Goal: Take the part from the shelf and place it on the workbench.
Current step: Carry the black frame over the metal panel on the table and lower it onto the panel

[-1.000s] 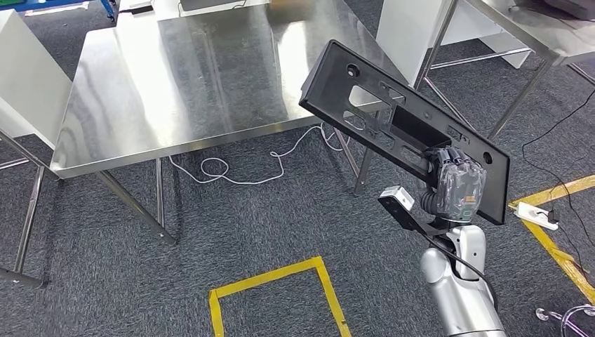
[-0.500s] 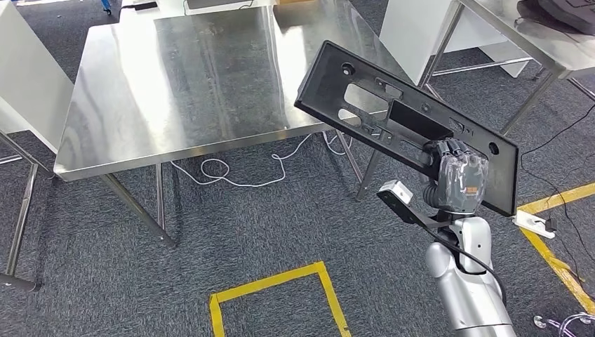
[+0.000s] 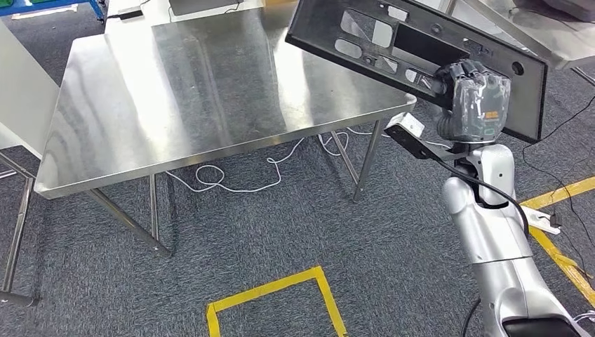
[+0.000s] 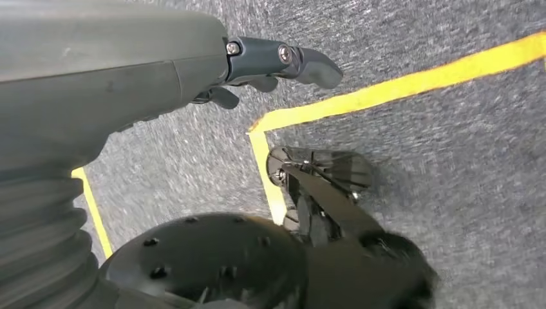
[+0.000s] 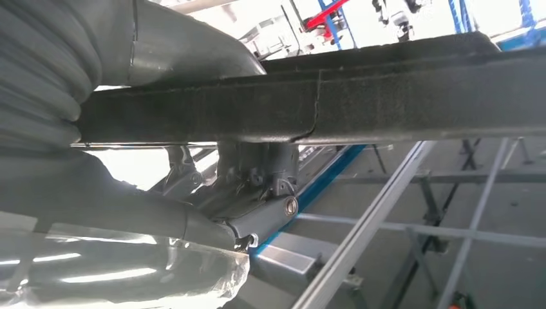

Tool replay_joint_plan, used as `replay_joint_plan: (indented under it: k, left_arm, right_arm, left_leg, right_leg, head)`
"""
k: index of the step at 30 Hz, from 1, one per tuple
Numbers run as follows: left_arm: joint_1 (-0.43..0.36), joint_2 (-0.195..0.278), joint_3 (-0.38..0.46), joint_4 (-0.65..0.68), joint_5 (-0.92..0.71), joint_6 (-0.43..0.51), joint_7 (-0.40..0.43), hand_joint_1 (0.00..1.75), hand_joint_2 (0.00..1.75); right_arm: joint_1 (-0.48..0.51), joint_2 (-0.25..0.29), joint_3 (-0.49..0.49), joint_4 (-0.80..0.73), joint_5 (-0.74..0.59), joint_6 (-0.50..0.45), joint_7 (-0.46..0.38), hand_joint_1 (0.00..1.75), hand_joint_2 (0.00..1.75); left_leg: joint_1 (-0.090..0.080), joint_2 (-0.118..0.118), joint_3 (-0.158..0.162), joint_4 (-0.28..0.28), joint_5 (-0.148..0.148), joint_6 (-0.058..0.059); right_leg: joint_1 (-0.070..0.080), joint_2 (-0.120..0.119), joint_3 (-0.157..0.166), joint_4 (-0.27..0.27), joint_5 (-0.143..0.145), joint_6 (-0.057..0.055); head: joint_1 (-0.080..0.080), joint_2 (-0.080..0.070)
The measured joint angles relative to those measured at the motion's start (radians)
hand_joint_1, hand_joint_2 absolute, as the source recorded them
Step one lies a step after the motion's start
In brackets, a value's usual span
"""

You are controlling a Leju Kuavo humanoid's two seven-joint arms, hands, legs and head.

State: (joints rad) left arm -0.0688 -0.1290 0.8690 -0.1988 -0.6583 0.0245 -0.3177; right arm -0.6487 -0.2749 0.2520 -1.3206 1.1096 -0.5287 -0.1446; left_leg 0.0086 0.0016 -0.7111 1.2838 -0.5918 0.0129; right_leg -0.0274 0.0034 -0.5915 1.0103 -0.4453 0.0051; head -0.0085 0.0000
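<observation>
A long black plastic part (image 3: 365, 38) with several cutouts hangs in the air over the right corner of the steel workbench (image 3: 175, 91), tilted down towards the right. My right hand (image 3: 477, 102) grips it near its right end; the right wrist view shows the part's edge (image 5: 360, 103) clamped between thumb and fingers. My left hand (image 4: 270, 61) hangs over the grey carpet, fingers apart, holding nothing.
A white cable (image 3: 231, 179) lies on the carpet under the workbench. Yellow tape (image 3: 273, 295) marks a square on the floor in front of me, with more yellow tape (image 3: 561, 210) at the right. A second steel table (image 3: 554, 35) stands at the back right.
My right arm has lifted the black part higher and carried it towards the workbench's right corner. The view has shifted slightly as well.
</observation>
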Motion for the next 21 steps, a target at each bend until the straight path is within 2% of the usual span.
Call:
replay_joint_plan:
  k: [1,2,3,5,6,7,9,12,13,15,16,17,18,19,20,21]
  left_arm:
    - [0.0,0.0,0.002,0.0,0.0,0.0,0.0,0.0,1.75]
    - [0.001,0.0,0.002,0.0,0.0,0.001,0.0,0.0,1.75]
    - [0.001,0.0,0.003,0.0,0.0,0.002,0.0,0.0,1.75]
    - [0.001,0.001,0.005,0.0,0.0,0.003,0.0,0.0,1.75]
    - [0.001,0.002,0.006,0.0,0.0,0.004,0.0,0.0,1.75]
    - [0.0,0.003,0.009,0.0,0.0,0.004,-0.001,0.0,1.75]
    - [0.0,0.004,0.014,0.0,-0.001,0.005,-0.003,0.0,1.75]
    - [0.001,0.002,0.02,0.0,-0.001,0.005,-0.006,0.0,1.75]
    - [0.0,0.001,0.022,0.0,-0.001,0.005,-0.006,0.0,1.75]
    - [-0.001,0.001,0.025,0.0,-0.001,0.004,-0.007,0.0,1.75]
    - [0.0,0.001,0.026,0.0,-0.001,0.003,-0.007,0.0,1.75]
    - [0.0,0.0,0.027,0.0,-0.001,0.002,-0.007,0.0,1.75]
    - [0.001,0.0,0.028,0.0,-0.001,0.001,-0.006,0.0,1.75]
    - [0.002,-0.001,0.028,0.0,-0.001,0.0,-0.006,0.0,1.75]
    - [0.002,-0.002,0.028,0.0,-0.001,0.0,-0.006,0.0,1.75]
    - [0.002,-0.002,0.029,0.0,-0.001,0.0,-0.006,0.0,1.75]
  right_arm:
    - [-0.009,0.0,0.01,0.009,0.0,0.005,0.0,1.75,1.75]
    - [-0.018,0.0,0.019,0.017,0.0,0.012,0.0,1.75,1.75]
    - [-0.029,0.001,0.029,0.027,0.001,0.02,0.001,1.75,1.75]
    - [-0.059,0.002,0.052,0.053,0.002,0.035,0.003,1.75,1.75]
    - [-0.077,0.003,0.063,0.068,0.002,0.041,0.005,1.75,1.75]
    - [-0.095,0.005,0.074,0.085,0.001,0.044,0.006,1.75,1.75]
    - [-0.124,0.01,0.091,0.118,-0.006,0.048,0.007,1.75,1.75]
    - [-0.144,0.016,0.108,0.153,-0.032,0.049,-0.002,1.75,1.75]
    - [-0.148,0.018,0.113,0.162,-0.045,0.052,-0.01,1.75,1.75]
    - [-0.148,0.02,0.123,0.176,-0.074,0.066,-0.03,1.75,1.75]
    - [-0.142,0.02,0.129,0.182,-0.091,0.077,-0.042,1.75,1.75]
    - [-0.134,0.021,0.135,0.188,-0.104,0.087,-0.051,1.75,1.75]
    - [-0.127,0.023,0.142,0.193,-0.116,0.097,-0.059,1.75,1.75]
    - [-0.123,0.024,0.147,0.198,-0.122,0.105,-0.063,1.75,1.75]
    - [-0.121,0.027,0.151,0.201,-0.127,0.111,-0.066,1.75,1.75]
    - [-0.12,0.029,0.156,0.206,-0.131,0.116,-0.068,1.75,1.75]
  left_leg:
    - [0.001,0.0,-0.025,0.024,0.007,-0.001]
    - [0.001,0.0,-0.03,0.011,0.034,0.0]
    - [0.001,0.0,-0.02,-0.031,0.071,0.004]
    - [-0.001,-0.003,0.021,-0.157,0.159,0.017]
    - [-0.004,-0.003,0.041,-0.21,0.184,0.024]
    - [-0.008,-0.004,0.054,-0.244,0.195,0.03]
    - [-0.015,-0.003,0.063,-0.264,0.187,0.037]
    - [-0.01,-0.003,0.087,-0.29,0.187,0.049]
    - [-0.007,-0.003,0.098,-0.299,0.186,0.053]
    - [-0.006,-0.004,0.111,-0.301,0.177,0.059]
    - [-0.006,-0.006,0.118,-0.301,0.171,0.06]
    - [-0.007,-0.007,0.126,-0.301,0.164,0.059]
    - [-0.006,-0.009,0.134,-0.3,0.157,0.057]
    - [-0.006,-0.01,0.144,-0.3,0.149,0.053]
    - [-0.007,-0.01,0.152,-0.299,0.14,0.049]
    - [-0.009,-0.01,0.16,-0.297,0.13,0.042]
  right_leg:
    - [0.002,0.0,0.006,0.0,-0.005,-0.002]
    - [0.003,0.001,0.013,0.0,-0.01,-0.002]
    - [0.003,0.002,0.02,0.0,-0.014,-0.001]
    - [0.004,0.005,0.035,-0.001,-0.025,0.001]
    - [0.007,0.007,0.038,-0.002,-0.029,0.004]
    - [0.008,0.009,0.039,-0.002,-0.033,0.007]
    - [0.009,0.01,0.039,-0.005,-0.037,0.017]
    - [0.012,0.005,0.032,0.011,-0.05,0.028]
    - [0.013,0.002,0.012,0.05,-0.063,0.028]
    - [0.012,0.001,-0.062,0.178,-0.101,0.025]
    - [0.011,0.001,-0.104,0.24,-0.113,0.027]
    - [0.01,0.001,-0.133,0.27,-0.11,0.033]
    - [0.008,0.0,-0.144,0.263,-0.091,0.042]
    - [0.006,-0.001,-0.133,0.214,-0.055,0.053]
    - [0.002,-0.004,-0.107,0.14,-0.013,0.063]
    - [0.001,-0.006,-0.077,0.07,0.021,0.068]
  head:
    - [0.0,0.0]
    - [0.0,0.0]
    - [0.0,0.0]
    - [0.0,0.0]
    - [0.0,0.0]
    - [0.001,0.0]
    - [0.001,0.0]
    - [0.002,0.0]
    - [0.003,0.0]
    - [0.003,0.0]
    - [0.004,0.0]
    - [0.004,0.0]
    - [0.005,0.0]
    - [0.005,0.0]
    - [0.006,0.0]
    - [0.006,0.0]
